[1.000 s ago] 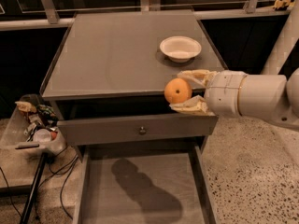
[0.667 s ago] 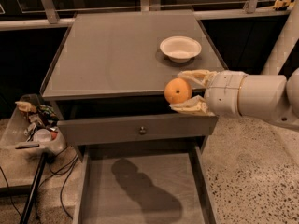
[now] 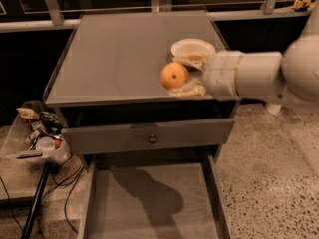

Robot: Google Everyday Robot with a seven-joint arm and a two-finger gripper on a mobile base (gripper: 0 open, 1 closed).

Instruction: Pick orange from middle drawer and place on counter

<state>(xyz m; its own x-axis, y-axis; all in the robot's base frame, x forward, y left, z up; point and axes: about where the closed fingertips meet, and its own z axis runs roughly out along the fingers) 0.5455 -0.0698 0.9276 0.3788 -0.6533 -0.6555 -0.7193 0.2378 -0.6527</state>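
Note:
The orange (image 3: 174, 75) is held between the fingers of my gripper (image 3: 182, 75), which reaches in from the right on a white arm. The orange hangs just above the front right part of the counter (image 3: 119, 54), near its front edge. My gripper is shut on the orange, one finger above it and one below. The middle drawer (image 3: 149, 203) is pulled out below, its flat gray floor bare apart from the arm's shadow.
A white bowl (image 3: 193, 49) sits on the counter's right side, just behind my gripper. The drawer front with a round knob (image 3: 152, 139) is above the open drawer. A tray of clutter (image 3: 37, 133) stands at the left, with cables on the terrazzo floor (image 3: 269, 173).
My gripper with the orange has moved up and back from in front of the counter's edge to over the counter, closer to the white bowl.

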